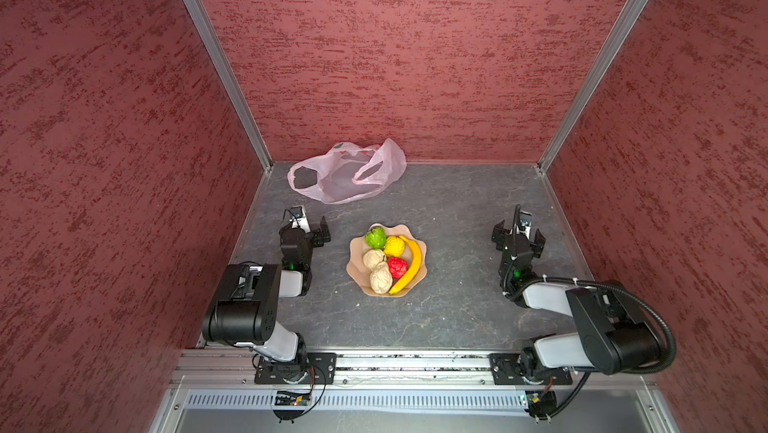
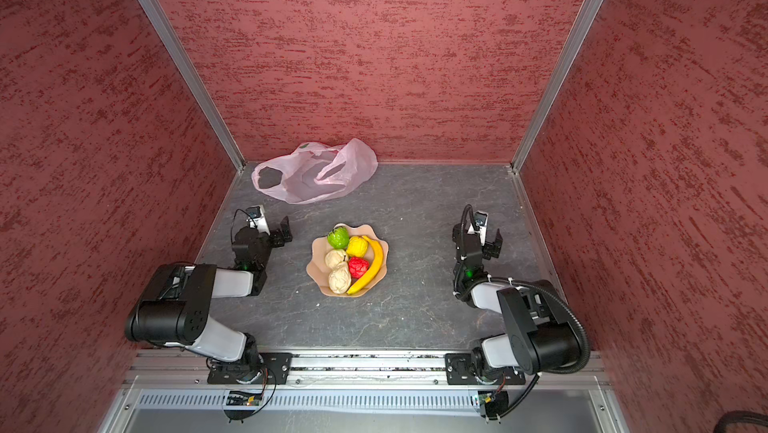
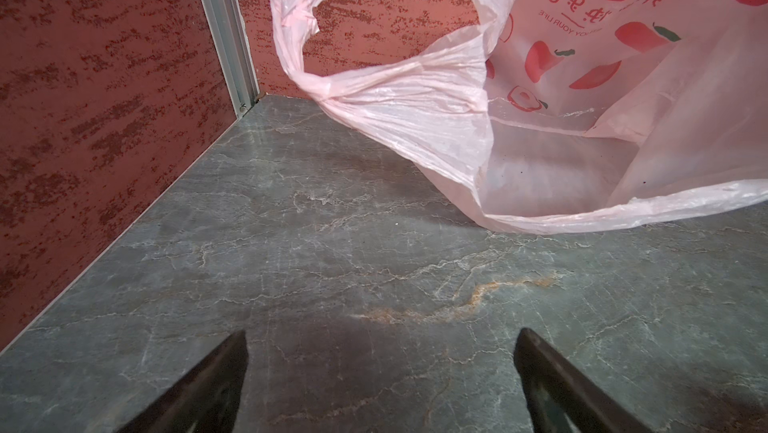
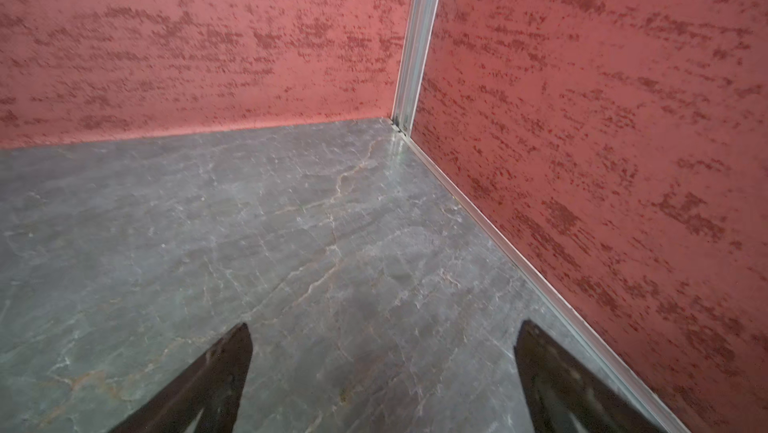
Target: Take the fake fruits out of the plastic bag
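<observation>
The plastic bag (image 1: 345,179) (image 2: 316,181) lies crumpled at the back left of the table, pale pink with red print. In the left wrist view the plastic bag (image 3: 561,127) gapes towards me, and no fruit shows inside it. The fake fruits sit in a peach bowl (image 1: 355,253) at mid-table: a banana (image 1: 412,265), a green one (image 1: 375,237), a yellow one (image 1: 394,246), a red one (image 1: 397,267) and two beige ones (image 1: 373,258). My left gripper (image 1: 307,224) (image 3: 380,335) hangs open left of the bowl, holding nothing. My right gripper (image 1: 518,232) (image 4: 382,329) stands open and holds nothing, right of the bowl.
Red textured walls close in the left, back and right sides, with aluminium posts in the back corners (image 4: 415,44). The grey marbled tabletop (image 1: 436,202) carries only the bag and the bowl (image 2: 318,263). Both arm bases sit on a rail (image 1: 411,362) at the front edge.
</observation>
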You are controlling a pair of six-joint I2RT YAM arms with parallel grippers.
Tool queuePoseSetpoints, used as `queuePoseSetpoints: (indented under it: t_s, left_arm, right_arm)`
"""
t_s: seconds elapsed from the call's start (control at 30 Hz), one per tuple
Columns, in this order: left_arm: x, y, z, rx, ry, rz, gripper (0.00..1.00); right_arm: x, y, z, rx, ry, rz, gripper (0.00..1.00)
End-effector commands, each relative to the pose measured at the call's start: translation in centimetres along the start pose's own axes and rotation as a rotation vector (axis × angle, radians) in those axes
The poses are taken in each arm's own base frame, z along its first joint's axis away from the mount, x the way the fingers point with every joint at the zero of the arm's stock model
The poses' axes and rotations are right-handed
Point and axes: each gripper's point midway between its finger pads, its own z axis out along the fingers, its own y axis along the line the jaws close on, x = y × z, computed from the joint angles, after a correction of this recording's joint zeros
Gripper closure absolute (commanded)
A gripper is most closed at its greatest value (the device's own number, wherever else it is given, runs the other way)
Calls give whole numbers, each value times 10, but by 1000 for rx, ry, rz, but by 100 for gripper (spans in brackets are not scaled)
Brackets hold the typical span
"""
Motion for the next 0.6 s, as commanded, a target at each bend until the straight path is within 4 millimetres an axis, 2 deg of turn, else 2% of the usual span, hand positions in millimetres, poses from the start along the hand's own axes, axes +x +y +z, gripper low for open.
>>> queuePoseSetpoints:
  t_s: [0.0, 0.03, 0.27, 0.57]
  left_arm:
    - [-6, -2, 1, 10, -15, -7, 1]
    - [-7, -2, 1, 10, -17, -7, 1]
    - [-6, -2, 1, 10, -16, -8, 1]
    - [-6, -2, 1, 9, -15, -8, 0]
  right_arm:
    - [-28, 10, 2, -51, -111, 13, 1]
    - [-31, 10, 3, -50, -121, 15, 1]
    - [-19, 5, 15, -39, -107, 21, 1]
    - [-17, -4, 15, -79, -104, 82, 1]
